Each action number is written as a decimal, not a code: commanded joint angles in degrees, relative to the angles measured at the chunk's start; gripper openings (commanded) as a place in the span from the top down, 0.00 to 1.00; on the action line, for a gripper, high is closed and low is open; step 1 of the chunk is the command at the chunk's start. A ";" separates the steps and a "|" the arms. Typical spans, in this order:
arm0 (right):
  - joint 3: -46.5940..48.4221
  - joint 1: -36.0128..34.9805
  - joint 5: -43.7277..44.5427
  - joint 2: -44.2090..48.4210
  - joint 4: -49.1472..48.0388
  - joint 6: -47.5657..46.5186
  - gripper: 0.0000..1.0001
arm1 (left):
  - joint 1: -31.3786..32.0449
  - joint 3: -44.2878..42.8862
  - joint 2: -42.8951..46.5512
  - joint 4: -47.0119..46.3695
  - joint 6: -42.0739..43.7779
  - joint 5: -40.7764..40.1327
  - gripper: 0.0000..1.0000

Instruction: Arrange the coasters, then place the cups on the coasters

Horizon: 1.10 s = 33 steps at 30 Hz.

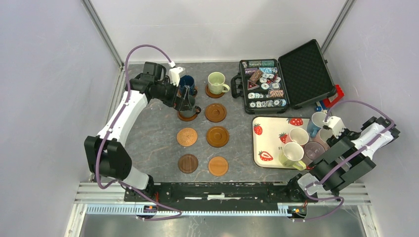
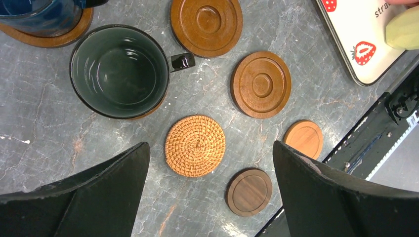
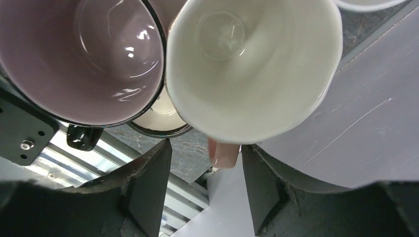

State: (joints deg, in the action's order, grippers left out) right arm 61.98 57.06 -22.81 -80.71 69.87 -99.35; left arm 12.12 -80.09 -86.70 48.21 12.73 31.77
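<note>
**Handle of pink cup (image 3: 252,69) between the jaws of the right end effector (image 3: 206,147); left end effector (image 2: 210,148) wide open**

The right end effector has its jaws partly apart, one on each side of the pink cup's handle. A gap shows on one side, so the handle is not clamped. The cup's pale bowl lies just beyond the fingertips, with the mauve cup (image 3: 84,59) just beside it.

The left end effector is fully open and empty above the table (image 2: 49,148). A woven coaster (image 2: 195,145) lies directly beneath it, between the fingers. Just beyond the fingertips the grey-green cup (image 2: 118,71) sits on a coaster, and farther out the dark blue cup (image 2: 39,15) sits on another. Four bare wooden coasters (image 2: 261,84) lie nearby.
</note>
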 commanded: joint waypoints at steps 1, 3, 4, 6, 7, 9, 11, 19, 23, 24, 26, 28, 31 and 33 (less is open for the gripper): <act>-1.84 -0.27 -0.96 -0.27 -4.52 -1.03 0.41 | 0.36 -2.92 -0.18 -1.27 -1.99 -1.01 0.00; -3.22 -0.60 -0.95 -0.24 -6.62 -0.63 0.42 | 0.36 -2.88 -0.24 -1.21 -1.99 -1.09 0.00; -4.08 -0.94 -0.68 -0.18 -7.61 -0.23 0.43 | 0.36 -2.87 -0.28 -1.28 -1.89 -1.19 0.00; -5.69 -1.55 -0.23 -0.02 -10.67 0.90 0.46 | 0.45 -2.88 -0.23 -1.27 -1.87 -1.30 0.00; -6.42 -1.68 -0.28 -0.04 -12.12 1.62 0.48 | 0.45 -2.87 -0.26 -1.27 -1.80 -1.42 0.00; -7.13 -2.09 -0.60 -0.38 -14.02 2.52 0.50 | 0.45 -3.10 -0.30 -0.89 -1.51 -1.52 0.00; -7.13 -2.29 -1.07 -0.92 -15.12 3.46 0.56 | 0.45 -3.51 -0.40 -0.23 -1.14 -1.92 0.00; -4.27 -2.31 -2.16 -1.27 -11.29 4.60 0.88 | 0.45 -2.99 0.29 0.31 -0.25 -2.76 0.00; -2.11 -1.60 -2.92 0.53 -6.99 4.65 1.00 | 0.45 -2.90 -0.02 0.31 -0.68 -2.13 0.00; -1.20 -1.35 -3.24 0.97 -5.27 4.08 1.00 | 0.45 -2.88 -0.05 0.32 -0.81 -2.07 0.00; 0.75 -0.68 -4.10 1.51 -1.67 2.34 1.00 | 0.45 -2.59 -0.08 -0.07 -1.12 -2.06 0.00; 3.30 0.42 -5.45 1.64 1.23 2.19 1.00 | 0.45 -1.97 0.23 -0.92 -1.55 -1.99 0.00; 7.24 2.59 -8.22 1.98 2.11 4.73 1.00 | 0.50 -1.56 0.32 -1.44 -2.00 -1.80 0.00; 8.74 3.32 -9.61 2.95 2.16 5.30 1.00 | 0.48 -1.45 0.07 -1.43 -1.91 -1.86 0.00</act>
State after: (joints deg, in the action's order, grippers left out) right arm 64.97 58.65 -25.65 -81.28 68.18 -95.20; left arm 12.36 -81.06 -86.76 48.16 12.75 29.95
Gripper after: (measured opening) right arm 0.232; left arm 0.997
